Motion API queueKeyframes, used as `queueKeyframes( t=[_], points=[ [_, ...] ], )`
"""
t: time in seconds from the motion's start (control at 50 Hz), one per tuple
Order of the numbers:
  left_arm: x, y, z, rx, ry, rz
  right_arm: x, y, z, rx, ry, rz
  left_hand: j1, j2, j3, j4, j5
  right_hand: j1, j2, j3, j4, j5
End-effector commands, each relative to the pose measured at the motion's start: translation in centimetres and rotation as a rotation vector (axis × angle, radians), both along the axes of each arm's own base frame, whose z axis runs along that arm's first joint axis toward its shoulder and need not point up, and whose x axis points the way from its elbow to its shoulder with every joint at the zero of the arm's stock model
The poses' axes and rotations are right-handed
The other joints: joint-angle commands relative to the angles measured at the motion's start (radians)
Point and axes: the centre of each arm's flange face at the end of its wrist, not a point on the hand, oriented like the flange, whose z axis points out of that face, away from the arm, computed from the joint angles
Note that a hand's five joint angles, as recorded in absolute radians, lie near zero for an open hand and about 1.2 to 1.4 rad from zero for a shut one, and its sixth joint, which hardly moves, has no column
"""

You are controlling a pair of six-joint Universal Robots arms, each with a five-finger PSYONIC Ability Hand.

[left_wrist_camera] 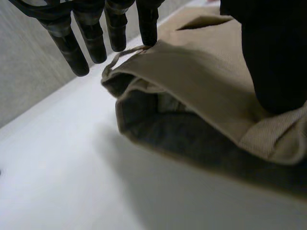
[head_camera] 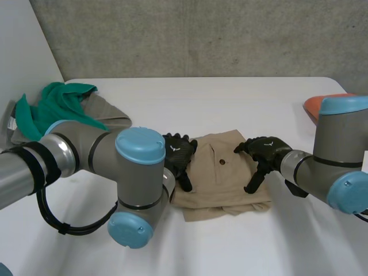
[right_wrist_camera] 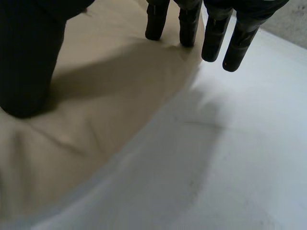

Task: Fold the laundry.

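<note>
Already folded into a thick stack, the beige cotton garment lay mid-way across the white table, between both hands. The left hand rested spread on its left edge, fingers straight and thumb pressing down. The right hand lay flat on the right edge, grasping nothing. Flattening seemed the step in hand; a further fold would call for pinching an edge firmly.

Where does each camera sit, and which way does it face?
Head view: behind and between the arms, looking down at the white table and folded beige garment; both arms, left hand and right hand show.
Left wrist view: on the left wrist, looking along the palm at the garment's edge; own fingers, thumb show.
Right wrist view: on the right wrist, likewise, at the opposite edge.
All share the garment.
</note>
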Motion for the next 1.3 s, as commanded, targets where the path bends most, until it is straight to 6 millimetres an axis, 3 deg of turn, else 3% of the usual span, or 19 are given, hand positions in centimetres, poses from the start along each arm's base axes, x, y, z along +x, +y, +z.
queueKeyframes(
  t=[0.02,0.14,0.2,0.26,0.32,0.34,0.42,0.48,0.6,0.68,0.76,1.02,1.3],
  points=[
    [0.2,0.3,-0.2,0.000,-0.037,-0.015,0.1,0.0,0.8,-0.056,0.039,0.005,0.031,0.033,0.022,0.031,0.028,0.002,-0.044,-0.040,-0.059,-0.058],
    [-0.1,0.5,1.8,-0.032,0.004,-0.026,0.0,0.7,4.7,-0.158,-0.007,-0.003,0.025,0.027,0.016,0.025,0.022,0.002,-0.044,-0.040,-0.059,-0.058],
    [0.1,0.3,5.7,-0.095,0.071,-0.030,-0.1,1.0,5.6,-0.207,-0.030,-0.008,0.022,0.024,0.013,0.022,0.019,0.002,-0.044,-0.040,-0.059,-0.058],
    [0.5,0.4,9.4,-0.151,0.134,-0.051,-0.5,2.0,7.8,-0.311,-0.060,-0.019,0.022,0.024,0.013,0.022,0.019,0.002,-0.044,-0.040,-0.059,-0.058],
    [1.0,0.7,11.6,-0.183,0.171,-0.078,-1.1,3.7,9.3,-0.395,-0.070,-0.032,0.025,0.027,0.016,0.025,0.022,0.002,-0.044,-0.040,-0.059,-0.058],
    [1.3,1.0,13.0,-0.201,0.199,-0.105,-1.2,4.1,9.4,-0.408,-0.073,-0.031,0.031,0.033,0.022,0.031,0.028,0.002,-0.044,-0.040,-0.059,-0.058],
    [2.1,2.1,15.7,-0.210,0.257,-0.200,-1.5,6.5,8.8,-0.428,-0.078,-0.020,0.063,0.065,0.054,0.063,0.060,0.002,-0.044,-0.040,-0.059,-0.058],
    [2.8,3.0,16.9,-0.174,0.279,-0.274,-1.3,8.9,6.7,-0.392,-0.071,0.018,0.072,0.074,0.063,0.072,0.069,0.002,-0.044,-0.040,-0.059,-0.058],
    [3.8,3.3,17.3,-0.067,0.301,-0.336,0.3,12.9,3.0,-0.361,-0.083,0.124,0.090,0.092,0.081,0.090,0.087,0.002,-0.044,-0.040,-0.059,-0.058],
    [3.7,3.8,17.2,-0.035,0.304,-0.378,1.2,13.3,-0.3,-0.315,-0.065,0.153,0.090,0.092,0.081,0.090,0.087,0.002,-0.044,-0.040,-0.059,-0.058],
    [3.7,3.9,17.1,-0.029,0.303,-0.385,1.9,13.1,-2.2,-0.315,-0.048,0.152,0.090,0.092,0.081,0.090,0.087,0.002,-0.044,-0.040,-0.059,-0.058],
    [3.7,3.9,16.9,-0.025,0.301,-0.380,3.3,9.7,-3.7,-0.525,-0.016,0.081,0.090,0.092,0.081,0.090,0.087,0.002,-0.044,-0.040,-0.059,-0.058],
    [3.7,4.0,16.9,-0.019,0.302,-0.380,4.6,7.6,-3.9,-0.560,-0.029,0.076,0.084,0.086,0.075,0.084,0.081,0.047,0.001,0.005,-0.014,-0.013]
  ],
)
